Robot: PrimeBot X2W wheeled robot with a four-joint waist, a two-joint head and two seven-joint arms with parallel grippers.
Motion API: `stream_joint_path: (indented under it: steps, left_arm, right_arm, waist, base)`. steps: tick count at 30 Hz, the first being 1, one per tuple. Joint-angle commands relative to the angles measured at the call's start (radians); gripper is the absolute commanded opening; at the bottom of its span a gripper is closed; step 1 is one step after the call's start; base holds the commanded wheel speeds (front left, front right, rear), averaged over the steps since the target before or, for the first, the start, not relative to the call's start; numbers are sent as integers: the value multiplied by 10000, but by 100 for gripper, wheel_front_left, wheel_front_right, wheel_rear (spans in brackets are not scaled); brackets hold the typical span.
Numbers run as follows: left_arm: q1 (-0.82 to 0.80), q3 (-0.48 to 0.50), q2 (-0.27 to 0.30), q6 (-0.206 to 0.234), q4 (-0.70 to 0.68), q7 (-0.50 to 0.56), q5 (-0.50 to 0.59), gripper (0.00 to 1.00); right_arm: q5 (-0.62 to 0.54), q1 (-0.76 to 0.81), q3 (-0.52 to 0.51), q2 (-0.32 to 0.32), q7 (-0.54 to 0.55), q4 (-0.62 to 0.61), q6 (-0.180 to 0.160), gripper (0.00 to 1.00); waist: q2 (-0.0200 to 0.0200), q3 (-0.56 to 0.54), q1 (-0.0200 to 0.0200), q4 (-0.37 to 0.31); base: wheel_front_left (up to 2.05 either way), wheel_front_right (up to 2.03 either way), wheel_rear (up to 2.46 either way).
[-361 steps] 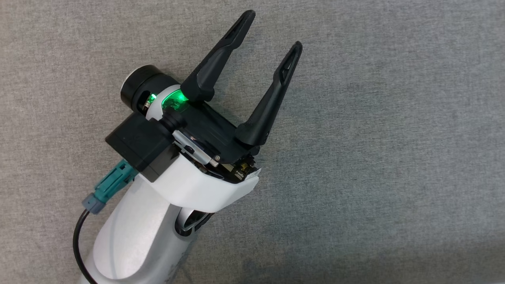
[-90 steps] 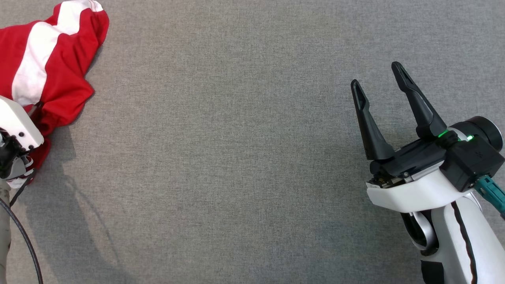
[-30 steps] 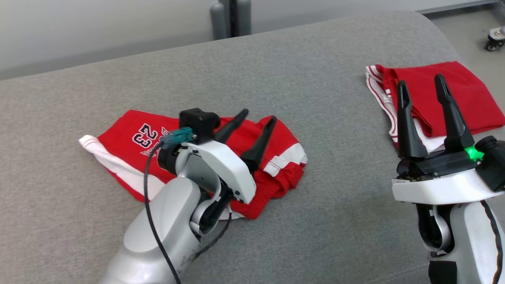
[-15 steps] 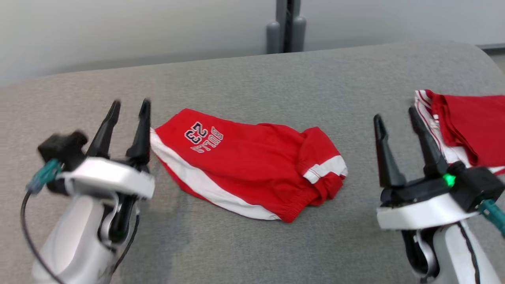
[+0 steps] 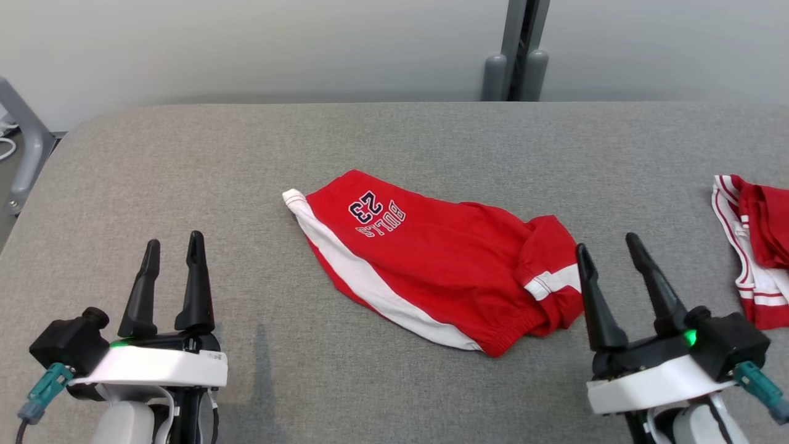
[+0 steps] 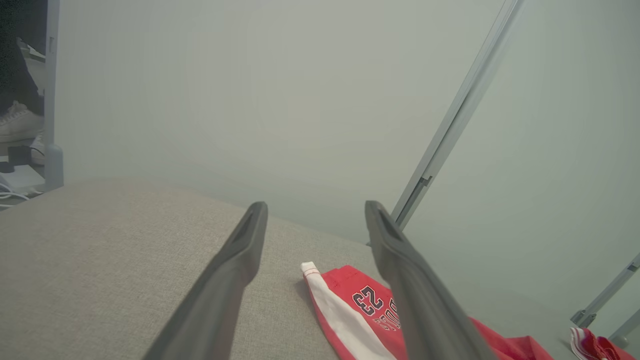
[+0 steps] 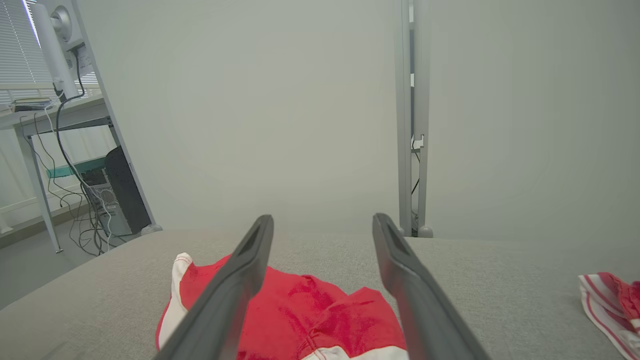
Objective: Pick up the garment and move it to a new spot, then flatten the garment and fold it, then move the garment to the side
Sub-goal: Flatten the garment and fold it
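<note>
The garment [image 5: 444, 265] is a pair of red shorts with a white side stripe and "BULLS 23" printed on it. It lies rumpled in the middle of the grey table [image 5: 370, 142] and also shows as the garment [image 6: 350, 305] and the garment [image 7: 310, 310] in the wrist views. At the lower left my left gripper [image 5: 172, 246] stands open and empty, well left of the shorts. My right gripper [image 5: 607, 250] is open and empty at the lower right, its fingers just past the shorts' right end.
A second red and white garment [image 5: 755, 246] lies folded at the table's right edge, also seen as the folded garment [image 7: 610, 300]. A grey post [image 5: 518, 55] stands behind the table against the wall. A metal frame [image 5: 24, 142] is off the left edge.
The head camera has swung, so the whole scene shifted right. My left gripper has drawn back from over the shorts to the lower left, leaving them lying on the table.
</note>
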Motion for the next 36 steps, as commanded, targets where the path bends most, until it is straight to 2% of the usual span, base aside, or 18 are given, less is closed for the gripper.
stream_joint_path:
  steps: [1,6,12,19,21,28,29,30,31,32,36]
  left_arm:
    - [46,97,-76,-104,-8,9,170,100]
    - [25,262,-331,-260,187,8,606,100]
    - [77,423,-484,-356,299,7,745,100]
    - [-33,318,-551,-428,424,7,837,100]
    - [-86,281,-562,-416,453,6,834,100]
    - [-224,289,-572,-424,545,6,825,100]
    - [-209,287,-572,-424,562,6,842,100]
    - [-209,287,-572,-424,562,6,842,100]
    - [-203,285,-573,-425,579,6,849,100]
    - [-196,295,-568,-419,604,6,842,100]
    - [-62,320,-575,-422,628,6,791,100]
  right_arm:
    - [82,191,141,-36,-45,73,-3,100]
    - [746,728,834,-70,-45,512,-3,100]
    - [1866,1155,1880,-328,136,1620,-2,100]
    - [2881,548,2429,-448,328,2950,-2,100]
    - [2656,240,2717,-595,345,3379,-2,100]
    - [3002,-537,2972,-476,80,4370,-2,100]
    - [3087,-624,3016,-454,47,4439,-2,89]
    - [3087,-624,3016,-454,47,4439,-2,89]
    - [3129,-726,3035,-480,20,4481,-2,29]
    - [3182,-806,2984,-534,2,4514,-2,0]
    - [3129,-948,2863,-787,-57,4332,-2,0]
  waist:
    - [0,20,0,73]
    - [0,10,0,227]
    - [0,41,0,415]
    - [0,128,0,687]
    - [0,184,0,791]
    - [0,402,0,1080]
    - [0,402,0,1099]
    - [0,402,0,1099]
    - [0,401,0,1114]
    - [0,389,0,1120]
    - [0,245,0,992]
  base:
    - [0,0,0]
    - [0,0,0]
    - [0,0,0]
    - [0,0,0]
    - [0,0,0]
    - [0,0,0]
    - [0,0,0]
    - [0,0,0]
    - [0,0,0]
    - [0,0,0]
    - [0,0,0]
